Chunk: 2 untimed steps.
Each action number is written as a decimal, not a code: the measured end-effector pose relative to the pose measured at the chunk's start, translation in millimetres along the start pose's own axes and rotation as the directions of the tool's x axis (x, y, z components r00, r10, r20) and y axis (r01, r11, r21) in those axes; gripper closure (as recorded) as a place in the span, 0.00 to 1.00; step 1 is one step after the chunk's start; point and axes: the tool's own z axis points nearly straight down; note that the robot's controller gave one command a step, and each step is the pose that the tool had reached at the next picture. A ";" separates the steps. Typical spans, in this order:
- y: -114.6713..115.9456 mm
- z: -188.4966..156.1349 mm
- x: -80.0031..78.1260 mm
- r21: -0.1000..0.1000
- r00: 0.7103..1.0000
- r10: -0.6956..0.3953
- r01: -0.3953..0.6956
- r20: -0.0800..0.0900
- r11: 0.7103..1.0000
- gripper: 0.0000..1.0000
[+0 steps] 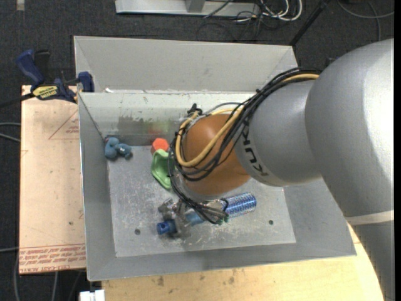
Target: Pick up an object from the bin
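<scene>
The gripper (177, 216) was seen lowered to the floor of the bin (125, 234), near the middle of the front edge. It was set beneath the orange cover (210, 158) and the looped cables (183, 144) of the wrist. How far it stood open could not be told, since its metal parts were crowded together under the cover. Whether anything was gripped could not be told either.

Bare floor was left along the front edge and across the bin's left half as viewed, while the right half was overhung by the arm.

A small blue piece (166, 229) was found just beside the gripper, toward the view's left and slightly nearer the front wall. Whether the two touched could not be judged. A blue ribbed cylinder (241, 204) was laid on the gripper's other side, one end tucked under the cover.

A green object (161, 168) was pressed close against the cover's left side, with an orange-red object (160, 145) just behind it. A grey-blue lump (116, 148) was set near the left wall toward the back, well apart from the gripper.
</scene>
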 end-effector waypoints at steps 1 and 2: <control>-33.6 -181.3 6.6 0.007 0.994 -0.113 0.113 0.010 0.994 1.00; -29.4 -140.3 21.1 0.000 0.995 -0.095 0.095 -0.003 0.995 1.00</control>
